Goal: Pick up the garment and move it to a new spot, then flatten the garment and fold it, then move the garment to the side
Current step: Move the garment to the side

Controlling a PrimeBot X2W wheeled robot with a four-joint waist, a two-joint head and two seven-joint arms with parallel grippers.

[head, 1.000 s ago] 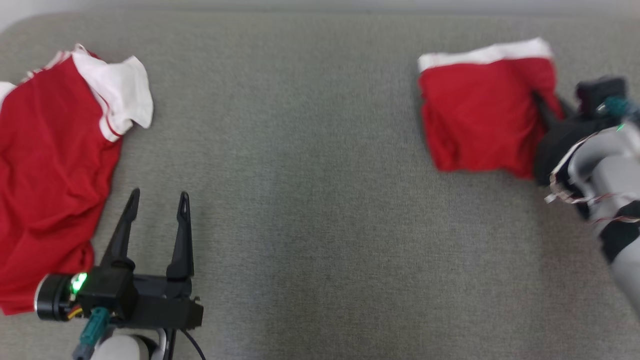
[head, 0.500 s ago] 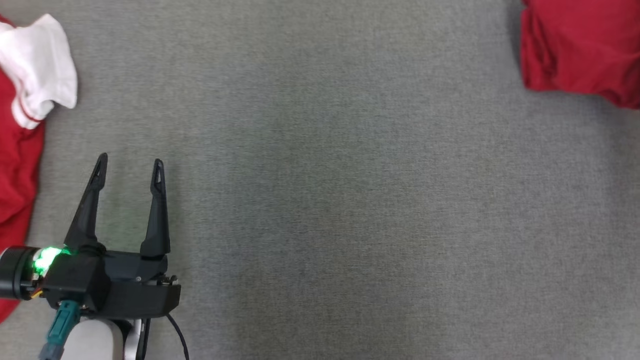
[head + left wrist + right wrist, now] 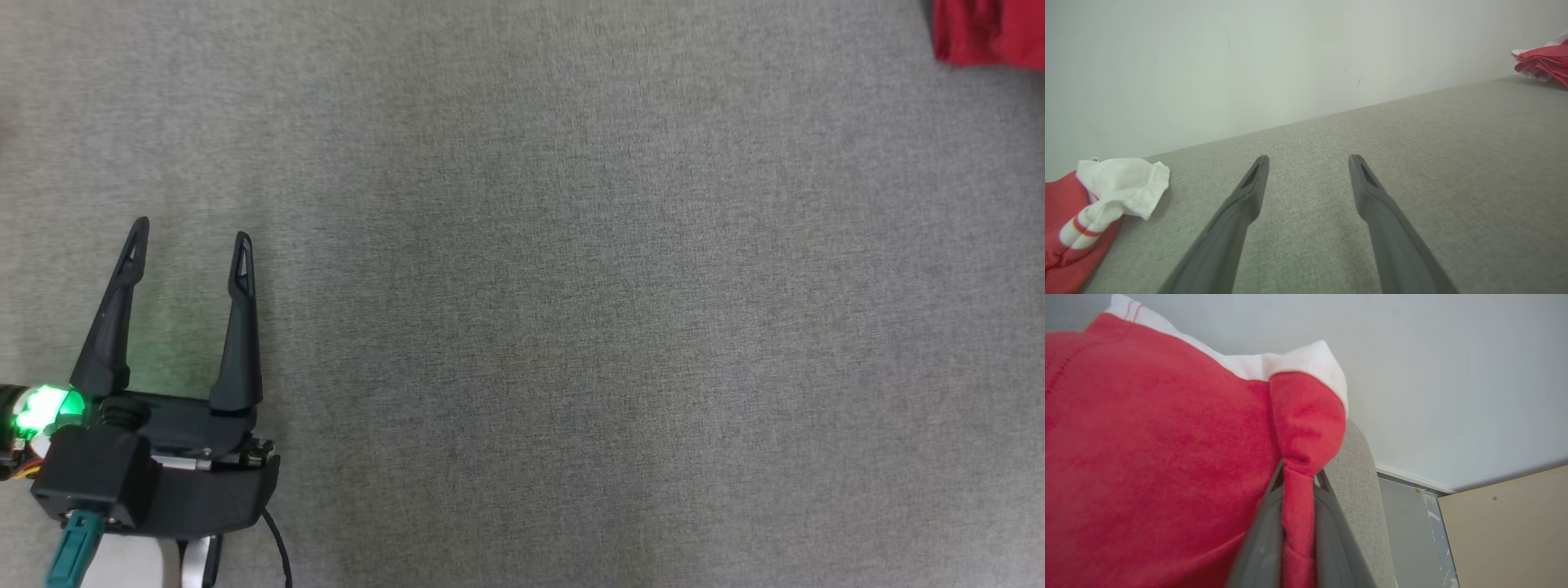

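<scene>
1. Against the head view of half a second ago, the whole picture is shifting, which is the camera moving and not the cloth. The red garment (image 3: 988, 33) is now showing as a small patch in the upper right corner. The left gripper (image 3: 190, 233) is sitting slightly lower and further left, its fingers as wide apart as before.
2. The left gripper is hovering over the grey fabric surface (image 3: 571, 327) with its fingers spread and nothing between them. A green light is glowing at its wrist.
3. In the head view the top and right edges are cropping the red garment, and the left edge is cropping the gripper's base.
4. In the left wrist view the left gripper (image 3: 1309, 159) is pointing across the surface toward a pale wall (image 3: 1249, 61). A second garment (image 3: 1069, 228), red with a white sleeve, is lying at lower left, cut by the edge. The red garment (image 3: 1543, 61) is lying at far upper right.
5. In the right wrist view the right gripper (image 3: 1300, 473) is pinching a fold of the red garment (image 3: 1159, 457) between narrowly closed fingers — a white band is running along its upper edge. Whether the cloth is resting or lifted cannot be told.
</scene>
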